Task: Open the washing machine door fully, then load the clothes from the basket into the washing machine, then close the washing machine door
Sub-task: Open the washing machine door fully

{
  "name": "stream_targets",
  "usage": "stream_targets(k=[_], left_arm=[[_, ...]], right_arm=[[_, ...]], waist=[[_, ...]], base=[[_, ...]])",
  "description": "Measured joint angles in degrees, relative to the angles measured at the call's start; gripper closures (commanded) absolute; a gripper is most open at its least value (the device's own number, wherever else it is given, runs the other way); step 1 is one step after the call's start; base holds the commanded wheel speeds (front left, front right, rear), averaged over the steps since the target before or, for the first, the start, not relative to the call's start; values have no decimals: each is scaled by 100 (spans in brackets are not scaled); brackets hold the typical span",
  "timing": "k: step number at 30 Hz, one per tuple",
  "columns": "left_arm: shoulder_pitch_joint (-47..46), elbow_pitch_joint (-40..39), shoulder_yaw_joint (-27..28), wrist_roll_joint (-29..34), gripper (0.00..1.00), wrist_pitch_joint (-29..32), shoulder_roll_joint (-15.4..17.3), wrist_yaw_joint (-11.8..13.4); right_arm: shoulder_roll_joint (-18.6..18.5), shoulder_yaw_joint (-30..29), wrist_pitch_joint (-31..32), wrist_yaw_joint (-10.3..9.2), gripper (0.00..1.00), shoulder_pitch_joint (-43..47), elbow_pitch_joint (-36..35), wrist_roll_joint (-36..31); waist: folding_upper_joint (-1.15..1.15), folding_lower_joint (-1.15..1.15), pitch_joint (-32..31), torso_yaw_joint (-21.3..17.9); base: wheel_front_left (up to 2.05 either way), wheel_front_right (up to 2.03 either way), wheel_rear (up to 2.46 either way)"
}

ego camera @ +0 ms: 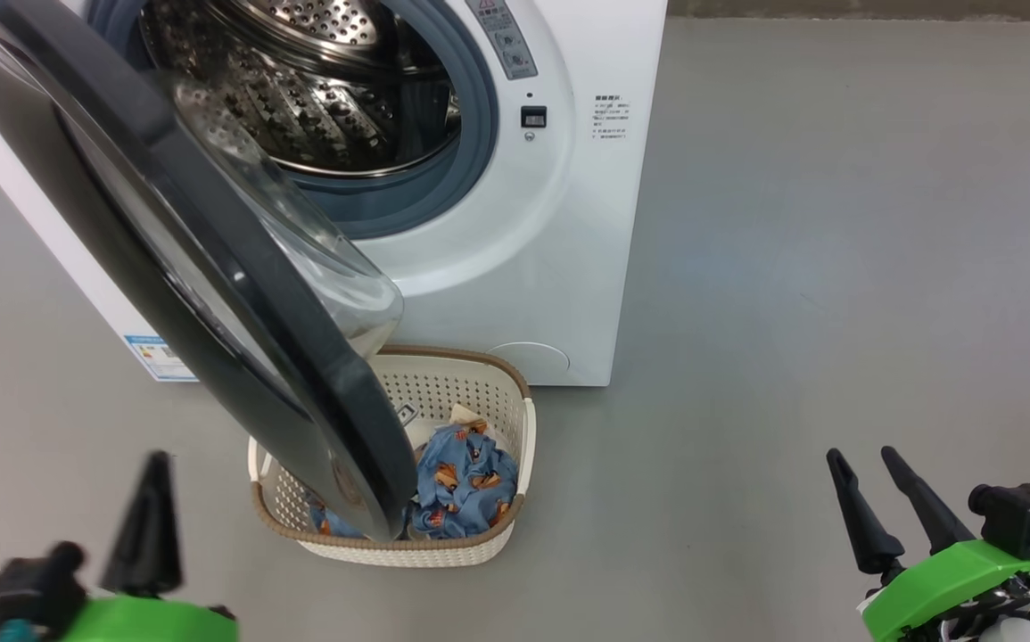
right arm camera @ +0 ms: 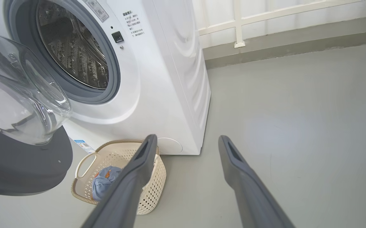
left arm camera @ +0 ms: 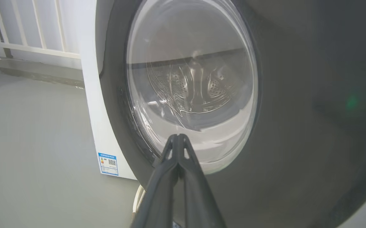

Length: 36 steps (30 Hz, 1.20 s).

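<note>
The white washing machine (ego camera: pixel 559 205) stands ahead with its steel drum (ego camera: pixel 318 80) exposed. Its black-rimmed door (ego camera: pixel 211 267) swings out toward me, partly open, the glass bowl (right arm camera: pixel 15 95) bulging inward. Below it on the floor sits the cream basket (ego camera: pixel 488 535), the door's lower edge overlapping it, with blue printed clothes (ego camera: pixel 461 481) inside. My left gripper (ego camera: pixel 158 464) is shut and empty at the lower left, its fingertips (left arm camera: pixel 177 136) close to the door's outer glass (left arm camera: pixel 192 79). My right gripper (ego camera: pixel 862 459) stands open at the lower right, away from everything.
Grey floor (ego camera: pixel 836 267) spreads wide to the machine's right. A white railing (right arm camera: pixel 265 19) and a low kerb run along the wall behind. A small blue label (left arm camera: pixel 108 163) marks the machine's lower corner.
</note>
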Motion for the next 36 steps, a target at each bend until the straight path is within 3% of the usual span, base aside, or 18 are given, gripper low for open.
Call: stream_targets(k=[5,10,14,21,28,36], left_arm=[[-122,-593,465,8,100,-1,-100,15],[-132,-1269,426,35,100,-1,-148,112],[-126,-2006,-27,77,100,4,-159,168],[-125,-2981,-1199,51,100,545,-158,220],[-128,-2559,-2041,-409,100,713,-155,339],[-377,-1306,-2230,-693,100,488,-153,363]], right_arm=[[10,-145,0,0,0,2,-115,-290],[16,-304,0,0,0,43,-209,-559],[67,-438,0,0,0,224,-279,-715],[140,-592,0,0,0,353,-369,-967],[213,-649,0,0,0,370,-407,-1037],[219,-649,0,0,0,369,-408,-1044]], waist=[[0,0,-3,10],[0,0,-30,-10],[0,0,-51,-53],[0,0,-53,-147],[0,0,-13,-240],[0,0,64,-330]], base=[[0,0,0],[0,0,0],[0,0,0],[0,0,0],[0,0,0],[0,0,0]])
